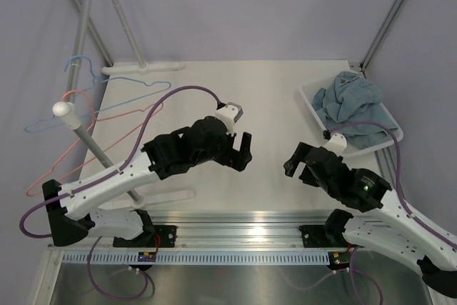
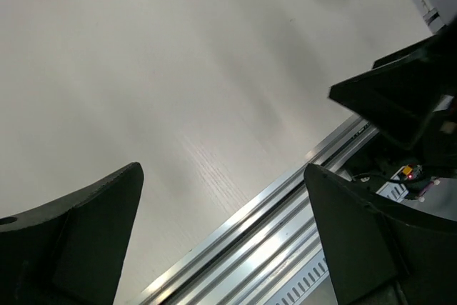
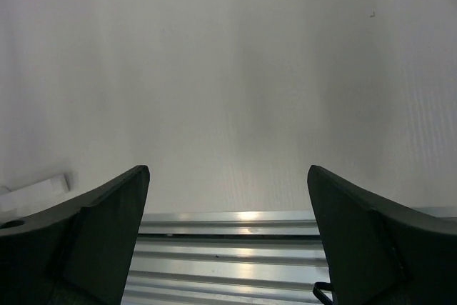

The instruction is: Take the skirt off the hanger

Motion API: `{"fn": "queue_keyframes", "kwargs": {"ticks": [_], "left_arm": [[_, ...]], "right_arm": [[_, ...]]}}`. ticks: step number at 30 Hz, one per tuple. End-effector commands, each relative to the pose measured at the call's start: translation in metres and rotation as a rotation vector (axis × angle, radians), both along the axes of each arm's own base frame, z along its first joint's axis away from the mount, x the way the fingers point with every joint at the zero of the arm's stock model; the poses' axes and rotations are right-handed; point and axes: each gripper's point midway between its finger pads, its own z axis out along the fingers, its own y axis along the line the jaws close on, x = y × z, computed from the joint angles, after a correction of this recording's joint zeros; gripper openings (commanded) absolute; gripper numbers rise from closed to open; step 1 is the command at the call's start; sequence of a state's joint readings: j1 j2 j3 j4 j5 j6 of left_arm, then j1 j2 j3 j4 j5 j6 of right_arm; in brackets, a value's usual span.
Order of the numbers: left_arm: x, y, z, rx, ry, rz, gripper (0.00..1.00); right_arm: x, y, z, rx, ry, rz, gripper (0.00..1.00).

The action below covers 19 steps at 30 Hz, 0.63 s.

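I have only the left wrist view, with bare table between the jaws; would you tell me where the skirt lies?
Observer: A crumpled blue cloth, apparently the skirt, lies in the white tray at the table's far right.
Operator: Thank you. Is anything on the hangers?
Observer: No. The blue hanger and the pink hanger hang bare from the rack pole on the left.
Operator: And the right arm?
Observer: The right jaws stand open over bare table with nothing between them.
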State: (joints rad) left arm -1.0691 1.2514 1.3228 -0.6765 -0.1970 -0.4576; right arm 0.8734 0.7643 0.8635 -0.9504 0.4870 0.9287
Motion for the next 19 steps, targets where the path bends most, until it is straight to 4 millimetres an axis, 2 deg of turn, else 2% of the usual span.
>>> {"fn": "queue_keyframes", "kwargs": {"ticks": [1, 3, 9, 15, 16, 19], "left_arm": [[-0.007, 0.006, 0.0, -0.113, 0.009, 0.043, 0.99], [-0.016, 0.016, -0.015, -0.124, 0.035, 0.047, 0.99], [-0.043, 0.026, -0.035, -0.238, 0.13, 0.03, 0.99], [-0.065, 0.035, -0.055, -0.319, 0.197, -0.001, 0.99], [-0.066, 0.035, -0.055, -0.333, 0.198, -0.004, 0.99], [-0.073, 0.039, -0.058, -0.359, 0.209, -0.023, 0.99]], "right_arm": [[-0.014, 0.001, -0.006, 0.147, 0.016, -0.032, 1.0], [-0.021, -0.003, -0.002, 0.202, -0.001, -0.037, 1.0], [-0.035, -0.014, -0.001, 0.285, -0.01, -0.05, 0.99], [-0.043, -0.01, -0.011, 0.349, 0.006, -0.037, 0.99], [-0.044, -0.008, -0.019, 0.349, 0.019, -0.035, 0.99], [-0.046, -0.005, -0.024, 0.387, 0.014, -0.023, 0.99]]}}
